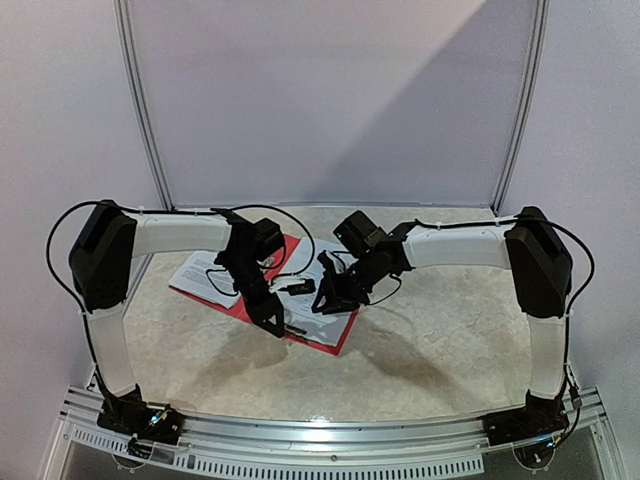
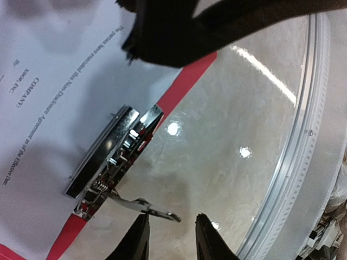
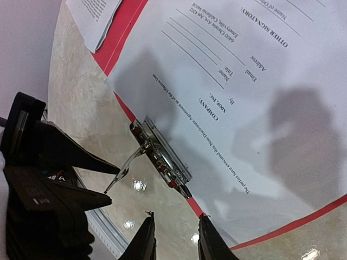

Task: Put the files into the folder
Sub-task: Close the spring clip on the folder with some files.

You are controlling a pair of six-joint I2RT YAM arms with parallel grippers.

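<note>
The red folder [image 1: 343,338] lies open and flat on the table, with white printed files [image 1: 196,270] on it. A printed sheet [image 3: 260,81] sits under the silver clip [image 3: 162,157] at the folder's near edge. The clip's lever [image 2: 146,206] is raised. My left gripper [image 2: 172,216] is partly closed, and the lever's tip lies between its fingers, touching the left one. My right gripper [image 3: 176,215] hovers open just beside the clip, over the folder's red edge [image 3: 122,32], with nothing between its fingers. Both grippers [image 1: 275,322] [image 1: 327,298] meet over the folder's near side.
Another loose sheet [image 3: 95,13] lies over the folder's left half. A marbled tabletop [image 1: 430,340] surrounds the folder. An aluminium rail [image 1: 330,430] runs along the near edge, also seen in the left wrist view [image 2: 303,135]. A wall panel stands behind.
</note>
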